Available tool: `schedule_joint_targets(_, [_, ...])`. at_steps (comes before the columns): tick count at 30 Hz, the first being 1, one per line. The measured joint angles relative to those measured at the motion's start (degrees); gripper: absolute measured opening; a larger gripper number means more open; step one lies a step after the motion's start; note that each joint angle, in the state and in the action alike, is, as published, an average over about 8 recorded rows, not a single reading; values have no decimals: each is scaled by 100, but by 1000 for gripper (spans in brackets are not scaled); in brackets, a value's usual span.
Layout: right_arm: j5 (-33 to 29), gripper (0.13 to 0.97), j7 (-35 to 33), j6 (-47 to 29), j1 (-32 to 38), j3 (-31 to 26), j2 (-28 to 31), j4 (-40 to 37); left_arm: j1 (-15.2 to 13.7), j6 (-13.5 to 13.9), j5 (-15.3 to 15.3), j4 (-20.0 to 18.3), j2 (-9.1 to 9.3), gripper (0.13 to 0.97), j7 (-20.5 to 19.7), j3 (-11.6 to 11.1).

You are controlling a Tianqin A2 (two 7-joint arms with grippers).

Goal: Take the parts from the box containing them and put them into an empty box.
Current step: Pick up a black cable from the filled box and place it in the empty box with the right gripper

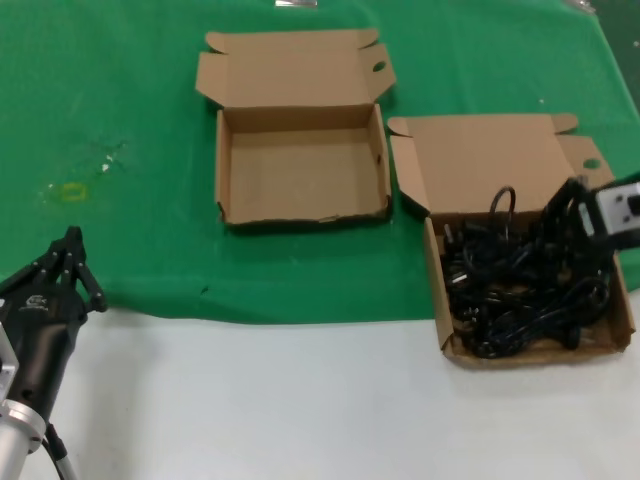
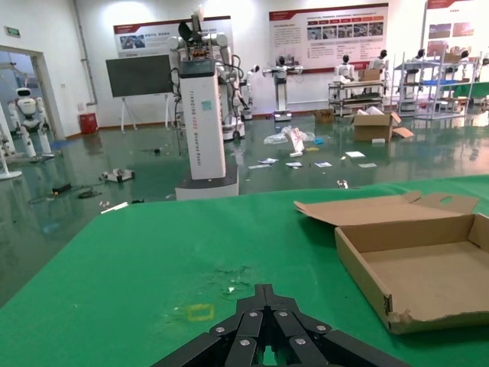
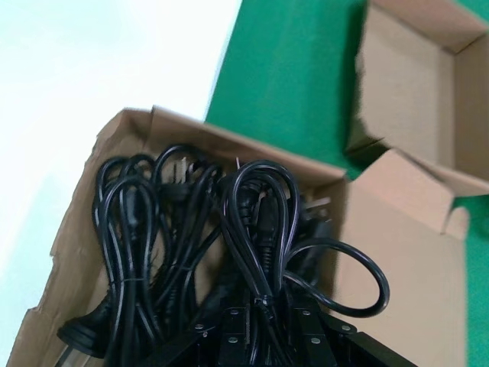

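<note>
A cord [image 3: 256, 229] is being gripped by the right gripper's [image 3: 263, 325] fingers inside the full box [image 1: 625, 300]; the left gripper [image 1: 72, 262], fingers closed together, is being held idle

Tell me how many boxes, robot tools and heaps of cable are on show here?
Cardboard boxes: 2, the empty box and the box of cords.
Robot tools: 2, left tool, right tool.
Cord heaps: 1, black cords, individual cords uncountable.
Total: 5

light: bright, even | shadows: soft | focus: slightly soft
</note>
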Motion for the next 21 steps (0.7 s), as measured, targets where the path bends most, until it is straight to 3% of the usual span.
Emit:
schedule_joint_targets(12, [251,220,1102,-842,667,196,23,382,0,0,0,0,0,144,0,0])
schedule_joint_targets(21, [136,218,1746,-389,903,181,-650,-132,0,0,0,0,0,144,0,0])
